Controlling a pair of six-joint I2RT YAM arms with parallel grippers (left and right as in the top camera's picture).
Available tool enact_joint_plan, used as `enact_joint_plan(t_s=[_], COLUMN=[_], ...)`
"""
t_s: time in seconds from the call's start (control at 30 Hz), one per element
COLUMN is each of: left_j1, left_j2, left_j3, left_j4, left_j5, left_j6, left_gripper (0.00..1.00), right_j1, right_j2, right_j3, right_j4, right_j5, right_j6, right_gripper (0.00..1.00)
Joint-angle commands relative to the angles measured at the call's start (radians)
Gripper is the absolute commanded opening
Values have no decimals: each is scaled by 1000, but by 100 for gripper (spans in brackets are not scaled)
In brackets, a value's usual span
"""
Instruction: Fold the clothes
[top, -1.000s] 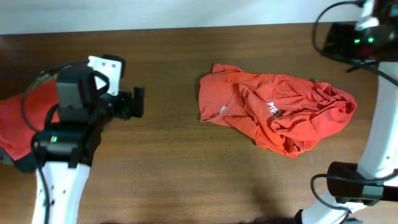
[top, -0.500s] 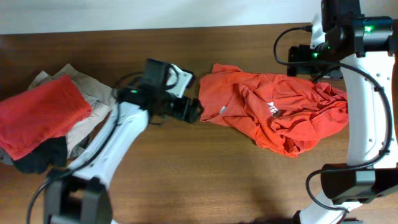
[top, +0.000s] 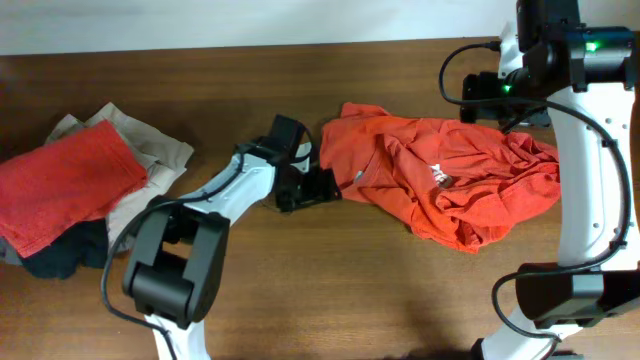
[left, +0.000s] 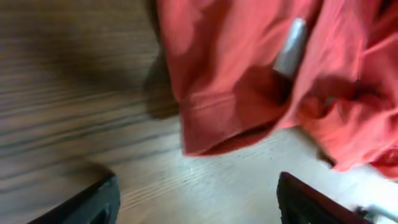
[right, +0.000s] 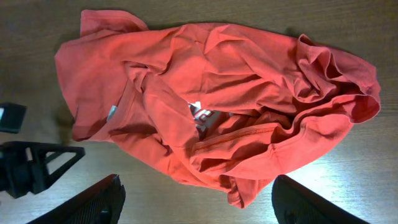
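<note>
**Grippers spread, shirt in a heap**

Low over the table (top: 300, 290), the left gripper (left: 198, 198) hangs with its jaws wide apart and only bare wood between them, just beside the left edge of the orange-red T-shirt (top: 450, 185). The right gripper (right: 196, 200) is poised higher above the same shirt, its jaws also spread and empty.

The likely trouble lies at the hem (left: 208, 118). It lies doubled and slightly curled, so a pinch there may catch only one layer or close on the table. With the cloth so bunched, a pull at one corner could also drag the whole heap instead of spreading it.

The shirt lies right of centre, crumpled into deep ridges. A white label (left: 290, 46) and a scrap of white print (right: 200, 115) show among the folds. Nothing is flattened, so folding looks not yet begun. A pile of folded clothes (top: 65, 185) sits well apart at the table's left.
</note>
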Motion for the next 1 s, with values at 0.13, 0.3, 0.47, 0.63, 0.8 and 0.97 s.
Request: enact_joint_plan(t_s=[0.13, 0.3, 0.47, 0.63, 0.8, 0.97], left_j1=[-5, -5, -6, -6, -6, -6], left_j2=[17, 19, 34, 63, 110, 114], left_j3=[13, 13, 13, 13, 13, 13], left_j4=[52, 89, 87, 100, 138, 173], left_j5=[40, 25, 35, 35, 35, 20], left_j6=[-89, -162, -176, -196, -228, -226], left_gripper=[68, 56, 49, 49, 38, 21], right_j1=[3, 3, 3, 3, 3, 3], right_j2=[1, 1, 1, 1, 1, 1], right_j3=[-5, -5, -5, -5, -5, -5], right_j4=[2, 1, -7, -8, -10, -13], right_j5=[-14, -14, -13, -13, -13, -13], right_j6=[-3, -3, -3, -3, -3, -3], right_gripper=[80, 79, 76, 76, 75, 76])
